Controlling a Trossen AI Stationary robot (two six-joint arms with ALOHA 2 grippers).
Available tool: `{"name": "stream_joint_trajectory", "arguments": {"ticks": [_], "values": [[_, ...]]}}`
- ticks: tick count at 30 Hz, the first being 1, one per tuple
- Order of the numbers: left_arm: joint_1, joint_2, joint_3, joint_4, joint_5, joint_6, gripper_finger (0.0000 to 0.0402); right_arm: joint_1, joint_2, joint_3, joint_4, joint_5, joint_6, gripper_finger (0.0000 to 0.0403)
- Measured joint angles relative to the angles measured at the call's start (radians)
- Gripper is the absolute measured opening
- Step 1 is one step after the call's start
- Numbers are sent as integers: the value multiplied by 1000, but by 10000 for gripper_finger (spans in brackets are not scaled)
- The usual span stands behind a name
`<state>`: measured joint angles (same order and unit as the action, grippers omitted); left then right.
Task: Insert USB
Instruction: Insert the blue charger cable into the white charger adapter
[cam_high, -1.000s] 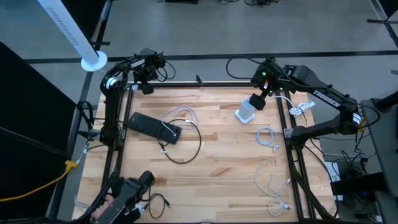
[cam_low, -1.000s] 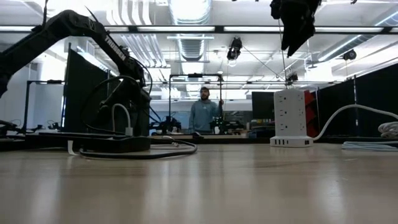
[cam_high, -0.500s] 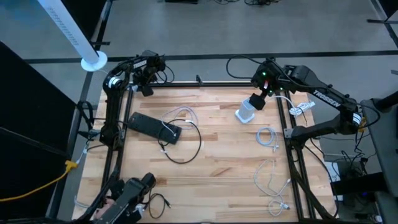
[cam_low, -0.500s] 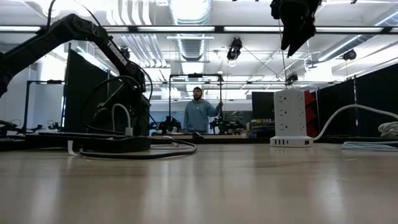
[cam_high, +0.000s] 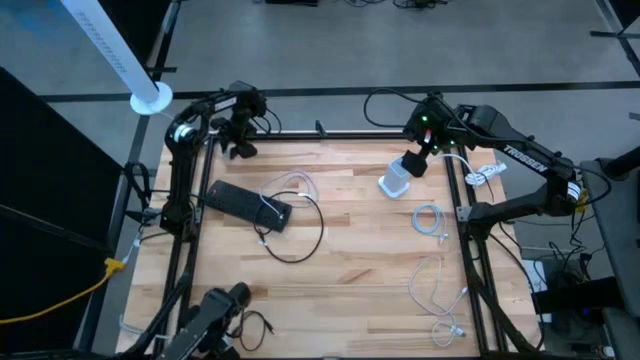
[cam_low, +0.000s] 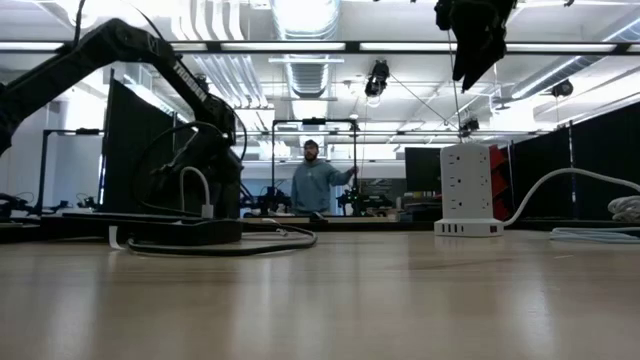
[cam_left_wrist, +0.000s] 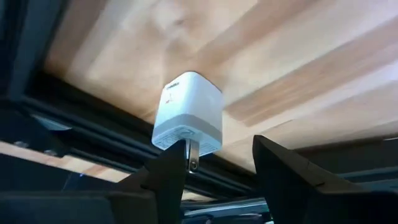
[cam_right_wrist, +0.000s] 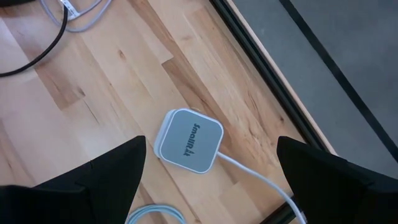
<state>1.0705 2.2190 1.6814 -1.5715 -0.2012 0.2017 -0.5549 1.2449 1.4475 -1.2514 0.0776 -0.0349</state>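
A white wall charger shows in the left wrist view, its two prongs facing the camera, over the wood near the table's far left rail. My left gripper stands open just short of it. The charger sits off toward one finger, not between the two. A black power strip lies at the left with a white cable plugged into it. My right gripper hangs open, high above a white tower power strip. My left gripper: one fingertip overlaps the charger's prong end in the wrist view, and I cannot tell whether it touches. What the charger rests on is hidden.
Coiled white USB cables lie along the right side. A black cable loops from the black strip across the middle. Black frame rails edge the table. A person stands in the room beyond.
My left gripper has turned at the wrist and tipped while staying by the table's far left corner. My right gripper has kept still.
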Motion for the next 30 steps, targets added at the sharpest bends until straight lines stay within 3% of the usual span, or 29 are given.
{"name": "stream_joint_trajectory", "arguments": {"ticks": [10,14,20,30], "values": [[-37,-54,0,0,-18,7,200,0,0,0,1,0,-1,346],[-30,-60,0,0,-101,-215,228,0,0,0,1,0,15,346],[17,-60,-9,7,27,-336,267,0,0,0,-1,0,35,346],[85,-60,-16,32,76,-426,286,0,0,0,-35,0,52,346]]}}
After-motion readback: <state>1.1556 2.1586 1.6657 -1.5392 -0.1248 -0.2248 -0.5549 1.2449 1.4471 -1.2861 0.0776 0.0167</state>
